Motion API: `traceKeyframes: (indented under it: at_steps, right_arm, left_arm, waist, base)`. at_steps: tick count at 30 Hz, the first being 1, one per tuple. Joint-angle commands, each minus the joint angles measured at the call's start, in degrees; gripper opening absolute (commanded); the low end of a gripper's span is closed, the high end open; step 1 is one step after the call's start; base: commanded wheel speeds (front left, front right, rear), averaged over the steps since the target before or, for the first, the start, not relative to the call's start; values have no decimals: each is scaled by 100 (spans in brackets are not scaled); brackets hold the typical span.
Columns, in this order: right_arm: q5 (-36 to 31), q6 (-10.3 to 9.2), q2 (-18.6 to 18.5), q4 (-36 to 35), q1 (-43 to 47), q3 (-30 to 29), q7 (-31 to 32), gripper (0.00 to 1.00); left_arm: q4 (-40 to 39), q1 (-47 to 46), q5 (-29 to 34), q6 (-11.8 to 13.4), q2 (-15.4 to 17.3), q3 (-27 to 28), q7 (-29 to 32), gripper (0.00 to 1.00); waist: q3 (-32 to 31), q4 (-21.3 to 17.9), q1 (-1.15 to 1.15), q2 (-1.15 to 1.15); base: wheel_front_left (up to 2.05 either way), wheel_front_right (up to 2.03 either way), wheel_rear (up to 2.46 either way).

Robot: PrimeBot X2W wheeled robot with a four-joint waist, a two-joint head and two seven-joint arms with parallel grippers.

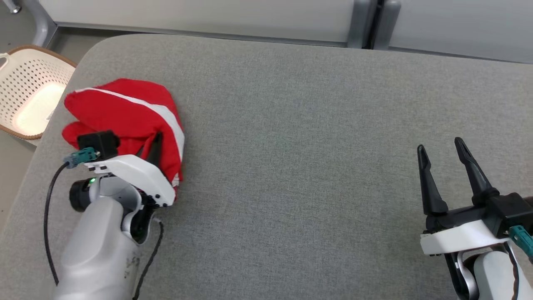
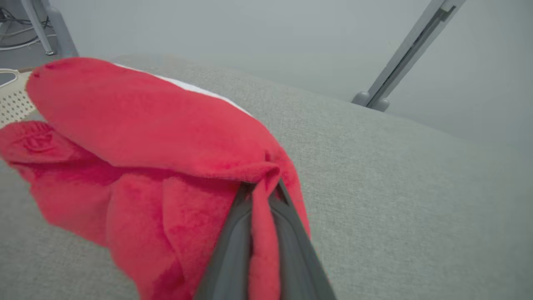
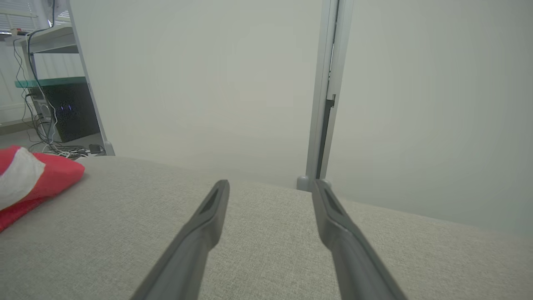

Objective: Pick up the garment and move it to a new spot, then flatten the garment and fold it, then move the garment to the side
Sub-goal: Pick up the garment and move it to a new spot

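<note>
Left end effector (image 2: 262, 188) pinching fleecy red garment (image 2: 145, 137), bunched, white-striped

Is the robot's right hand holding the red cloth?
No, the right hand is open above the grey surface, apart from the red garment, which the left hand pinches.

Red garment (image 1: 125, 108), white stripe; grey table (image 1: 316, 125)

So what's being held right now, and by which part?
The left gripper pinches a bunched fold of the garment; the right gripper holds nothing.
</note>
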Motion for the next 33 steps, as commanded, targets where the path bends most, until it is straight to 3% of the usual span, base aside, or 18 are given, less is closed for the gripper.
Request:
traceKeyframes:
  at_steps: [1, 7, 11, 13, 17, 24, 30, 31, 32, 33]
  right_arm:
    - [33, -11, 3, 31, 29, 0, -30, 100]
    - [54, -11, 66, 120, 7, 23, -53, 100]
    - [65, -11, 89, 156, 11, 10, -62, 100]
    - [68, -11, 107, 153, -8, 4, -61, 100]
    - [74, -11, 142, 119, -64, 30, -63, 100]
    - [97, -11, 125, 95, -146, 46, -62, 100]
    - [93, -11, 150, 101, -207, 91, -63, 100]
    - [96, -11, 153, 102, -204, 89, -63, 100]
    - [96, -11, 158, 109, -194, 84, -64, 100]
    - [97, -11, 166, 120, -174, 79, -63, 100]
  left_arm:
    - [-161, 77, -78, -5, -29, -69, -21, 0]
    - [-1053, 416, -393, 2, -278, -453, 14, 0]
    - [-1634, 546, -668, 208, -342, -785, -89, 0]
    - [-2002, 592, -1035, 395, -362, -1178, -184, 0]
    - [-2618, 623, -1684, 1009, -341, -2094, -601, 0]
    - [-3047, 513, -2575, 1962, -348, -3622, -1354, 0]
    - [-2775, 346, -2746, 2262, -342, -4679, -1458, 0]
    - [-2697, 330, -2776, 2277, -343, -4803, -1462, 31]
    - [-2636, 325, -2816, 2279, -346, -4927, -1462, 69]
    - [-2615, 315, -2850, 2299, -346, -4981, -1461, 93]
  waist:
    - [-121, -44, 0, 0]
    - [-332, -216, 0, 0]
    - [-429, -380, 0, 0]
    - [-449, -489, 0, 0]
    - [-450, -731, 0, 0]
    - [-331, -1117, 0, 0]
    - [-213, -1289, 0, 0]
    - [-207, -1296, 0, 0]
    - [-204, -1296, 0, 0]
    - [-204, -1290, 0, 0]
  base:
    - [0, 0, 0]
    - [0, 0, 0]
    - [0, 0, 0]
    - [0, 0, 0]
    - [0, 0, 0]
    - [0, 0, 0]
    - [0, 0, 0]
    - [0, 0, 0]
    - [0, 0, 0]
    - [0, 0, 0]
